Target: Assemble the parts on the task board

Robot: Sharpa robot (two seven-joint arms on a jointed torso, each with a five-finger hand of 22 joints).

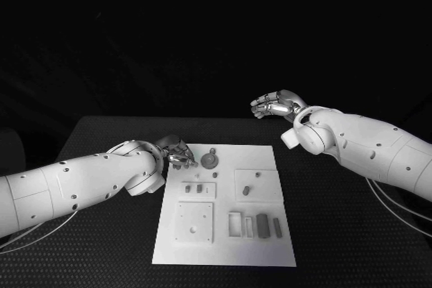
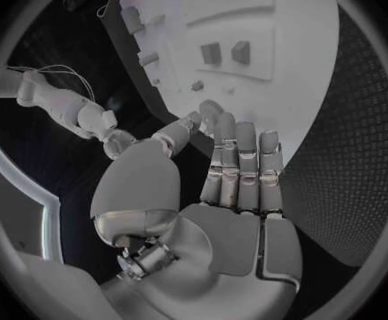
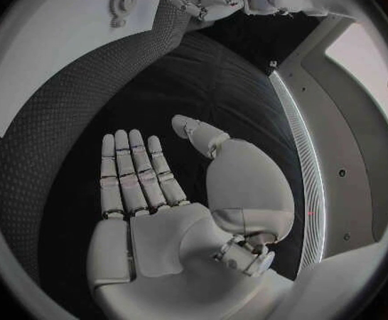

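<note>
No text, label, brand, number or sign can be read in any of the views. The task board (image 1: 225, 238) carries blank raised plates and small parts, with no printing that can be made out.

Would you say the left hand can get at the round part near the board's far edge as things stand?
Probably yes: the left hand is open and empty beside the round part, with nothing between them.

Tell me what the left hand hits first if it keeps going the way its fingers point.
Probably the task board: the left hand is open, fingers aimed at its far left corner, where a small round part lies by the fingertips. Height above the board is unclear.
</note>
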